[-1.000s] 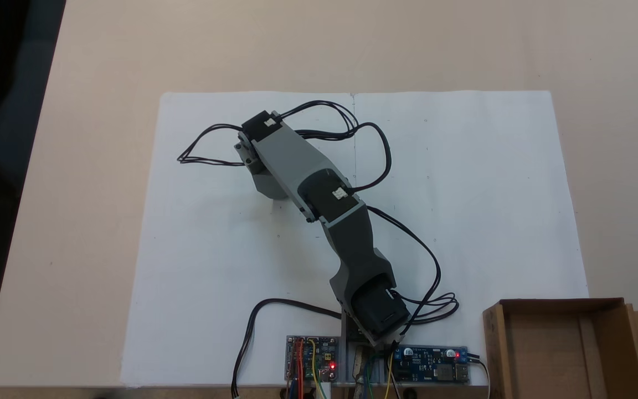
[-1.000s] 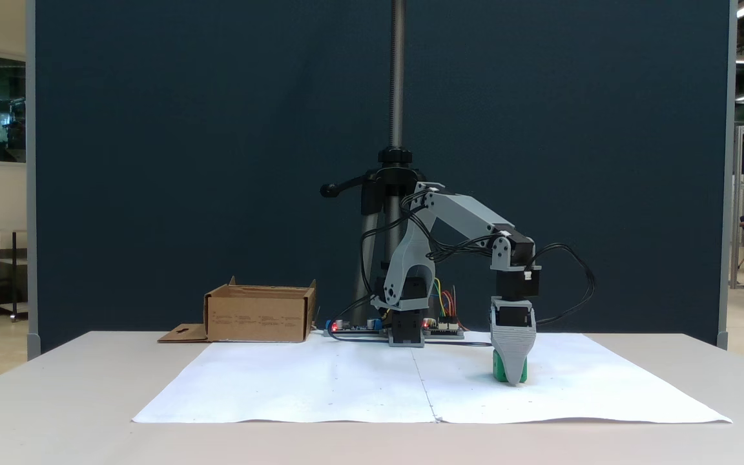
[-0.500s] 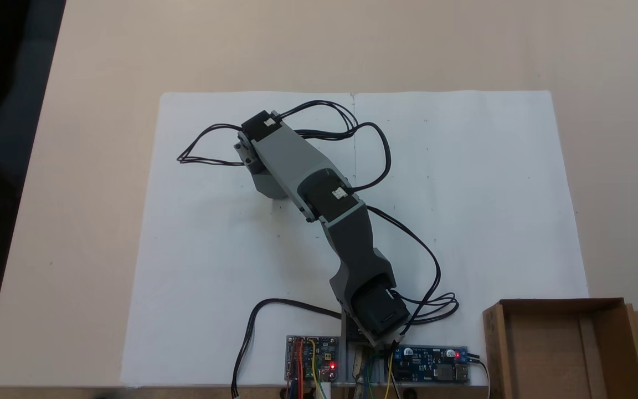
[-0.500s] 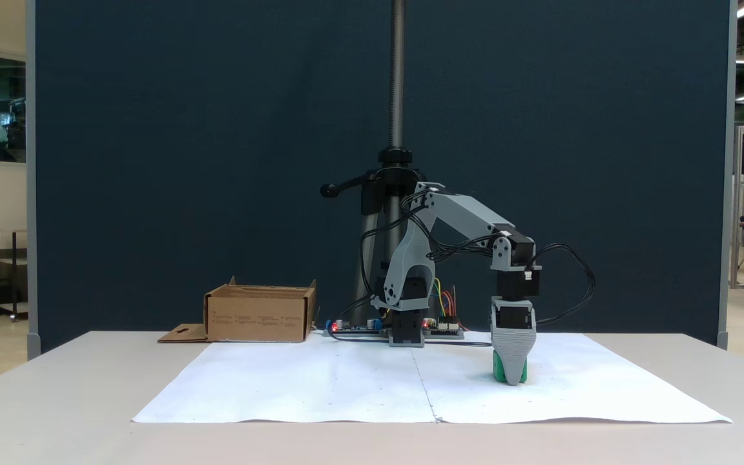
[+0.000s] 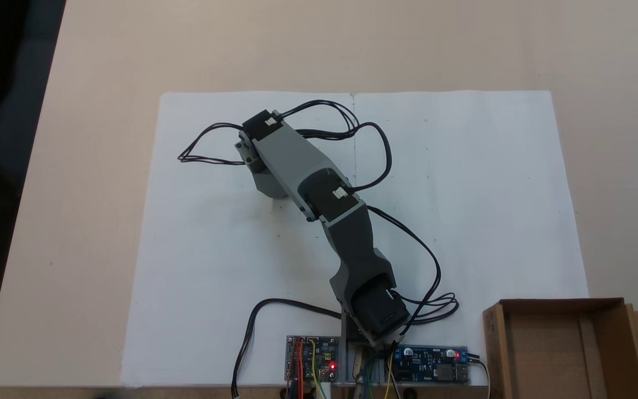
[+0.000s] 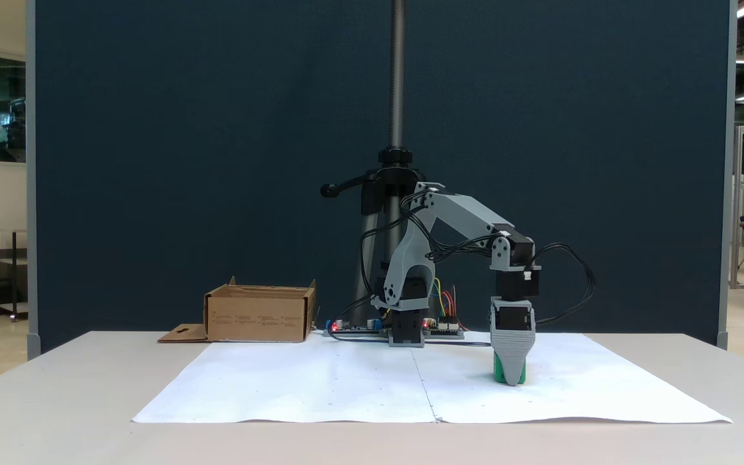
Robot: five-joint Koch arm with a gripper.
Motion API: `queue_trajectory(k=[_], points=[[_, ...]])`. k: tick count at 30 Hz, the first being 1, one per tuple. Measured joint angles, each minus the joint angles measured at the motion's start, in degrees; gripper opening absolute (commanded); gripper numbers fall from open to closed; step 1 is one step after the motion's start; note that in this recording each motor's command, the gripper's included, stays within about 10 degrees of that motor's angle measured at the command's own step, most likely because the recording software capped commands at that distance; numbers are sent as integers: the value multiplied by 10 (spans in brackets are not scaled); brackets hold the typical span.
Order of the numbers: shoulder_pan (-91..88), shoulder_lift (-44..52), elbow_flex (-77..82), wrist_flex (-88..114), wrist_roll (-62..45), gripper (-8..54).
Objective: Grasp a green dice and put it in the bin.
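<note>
Low on the white paper sheet point(image 6: 320, 387), right of centre in the side-on fixed view, the pincer point(image 6: 512, 381) points straight down over the green dice point(image 6: 522, 373), which sits on the paper. Only one jaw shows, so I cannot tell whether it grips. The dice looks small, hard and light, likely slippery; flat opposite faces seem the best hold. At the frame's left, on the bench point(image 6: 55, 413), the bin point(image 6: 259, 314) stands well apart; from above, its floor point(image 5: 543, 354) looks bare.
</note>
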Motion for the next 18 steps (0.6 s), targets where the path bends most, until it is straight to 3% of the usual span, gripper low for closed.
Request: queue_trajectory(k=[16,18], points=[[22,1,0,0,0,231],[23,1,0,0,0,185]])
